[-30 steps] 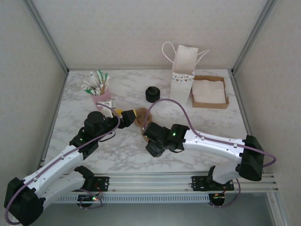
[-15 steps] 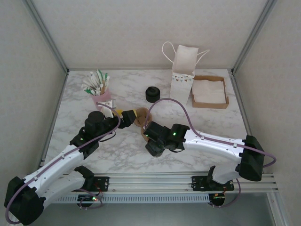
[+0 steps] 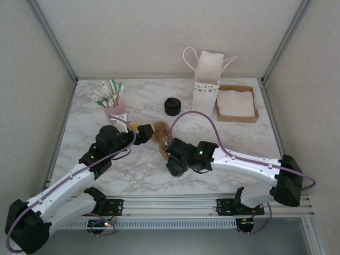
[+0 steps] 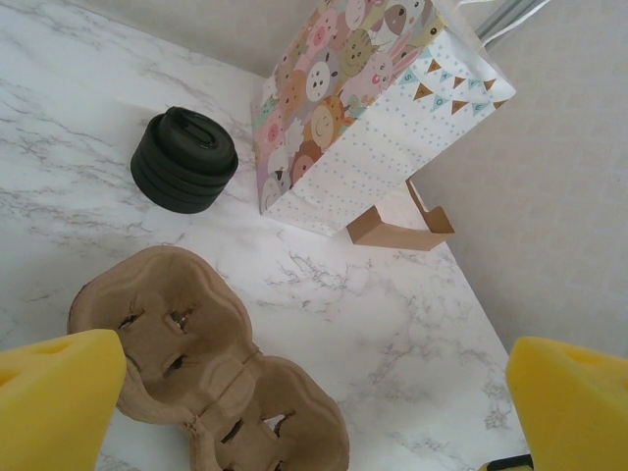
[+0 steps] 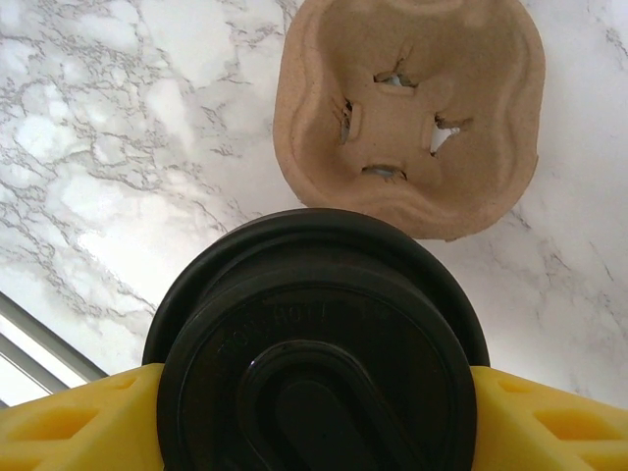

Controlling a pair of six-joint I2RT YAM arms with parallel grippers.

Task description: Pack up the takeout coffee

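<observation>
Gripping the takeout coffee (image 5: 314,353) by its black lid, the right gripper (image 5: 314,417) holds it over the marble table (image 5: 118,118), at the edge of a pulp cup carrier (image 5: 412,108). The lid faces the wrist camera, the long axis pointing down and the cup wall hidden; raised lettering on the lid is unreadable. The left gripper (image 4: 312,397) hangs wide open.

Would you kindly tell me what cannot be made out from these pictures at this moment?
1. Right wrist view: the wall of the takeout coffee, hidden beneath its own lid, clamped in the right gripper.
2. Top view: part of the cup carrier, covered by the right arm's wrist.
3. Top view: the inside of the paper bag, hidden by its walls.
4. Top view: the sticks in the pink cup, too small to identify.
</observation>
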